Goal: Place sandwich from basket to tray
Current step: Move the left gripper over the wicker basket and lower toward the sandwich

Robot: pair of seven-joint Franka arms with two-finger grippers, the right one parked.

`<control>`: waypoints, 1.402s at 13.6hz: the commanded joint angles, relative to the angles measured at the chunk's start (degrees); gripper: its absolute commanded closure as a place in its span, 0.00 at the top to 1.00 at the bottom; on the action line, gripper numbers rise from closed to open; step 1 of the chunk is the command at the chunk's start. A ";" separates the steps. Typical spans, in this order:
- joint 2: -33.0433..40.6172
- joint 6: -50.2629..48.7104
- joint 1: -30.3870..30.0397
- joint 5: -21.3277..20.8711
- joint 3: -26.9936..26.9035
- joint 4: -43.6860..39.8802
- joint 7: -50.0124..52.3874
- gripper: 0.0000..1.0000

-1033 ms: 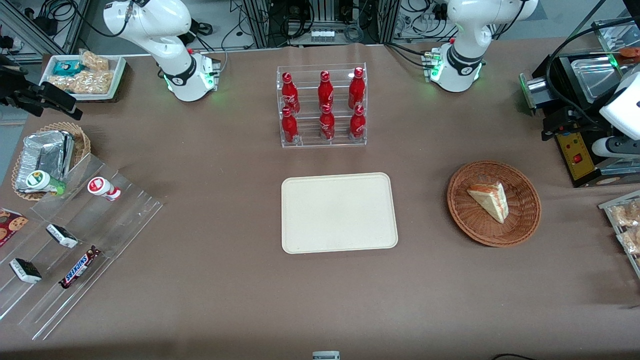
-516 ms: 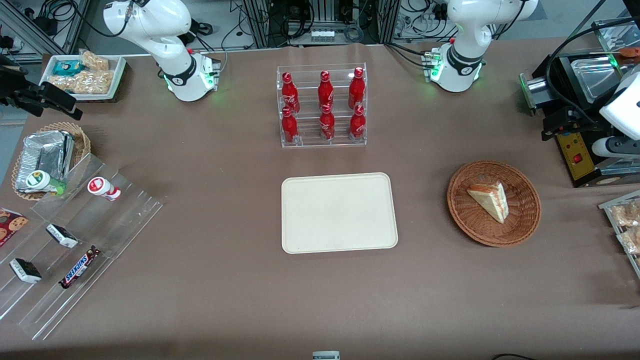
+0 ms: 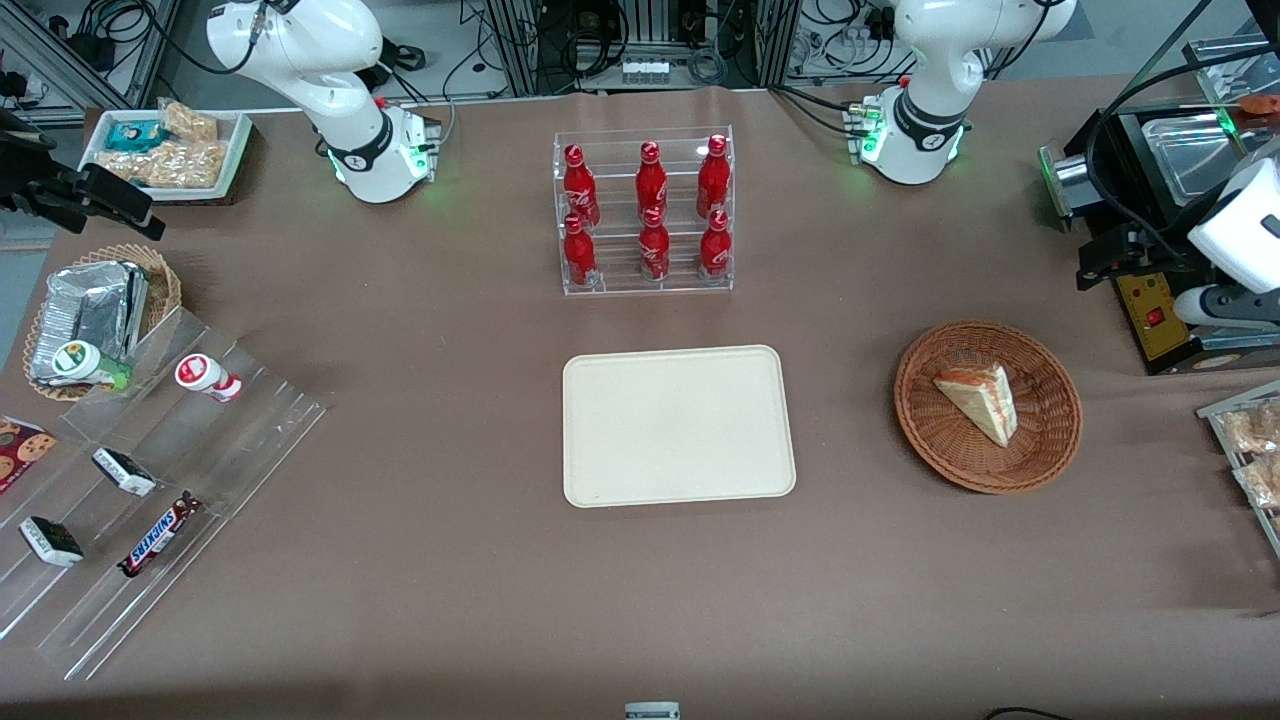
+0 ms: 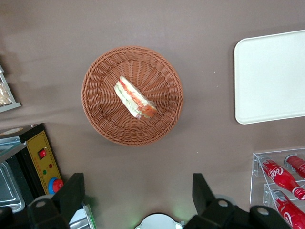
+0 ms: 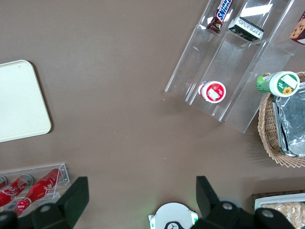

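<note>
The sandwich (image 3: 978, 402) is a pale bread wedge with red and green filling, lying in the round reddish-brown basket (image 3: 1060, 440). The cream tray (image 3: 680, 425) lies bare at the table's middle, beside the basket toward the parked arm's end. My gripper (image 3: 1100, 265) hangs high, farther from the front camera than the basket, toward the working arm's end and over the black machine. The left wrist view looks down on the sandwich (image 4: 134, 98), the basket (image 4: 100, 114) and the tray's edge (image 4: 271, 76). There my gripper (image 4: 137, 186) is open and holds nothing.
A clear rack of red cola bottles (image 3: 645, 215) stands farther from the front camera than the tray. A black machine with a yellow panel (image 3: 1150, 310) and a snack tray (image 3: 1250, 440) flank the basket. Acrylic racks (image 3: 150, 480) and a tan foil basket (image 3: 95, 310) occupy the parked arm's end.
My wrist and gripper have shifted slightly toward the basket. The sandwich, basket and tray have not moved.
</note>
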State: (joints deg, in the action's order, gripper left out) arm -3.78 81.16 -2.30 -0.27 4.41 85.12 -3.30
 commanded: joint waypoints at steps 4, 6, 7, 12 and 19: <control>-1.93 6.79 -0.16 0.18 -0.11 7.41 0.49 1.00; -2.28 12.76 -0.16 -0.08 -0.11 12.59 0.49 1.00; -2.80 15.84 -0.25 -0.43 -0.11 14.96 0.67 1.00; -7.03 30.34 -2.09 -0.52 -0.28 24.54 3.82 1.00; -5.27 43.70 -2.10 0.18 -0.37 37.38 38.22 1.00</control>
State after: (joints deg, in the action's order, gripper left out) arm -11.90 120.81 -4.38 -0.22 3.94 117.77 24.25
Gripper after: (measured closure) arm 0.000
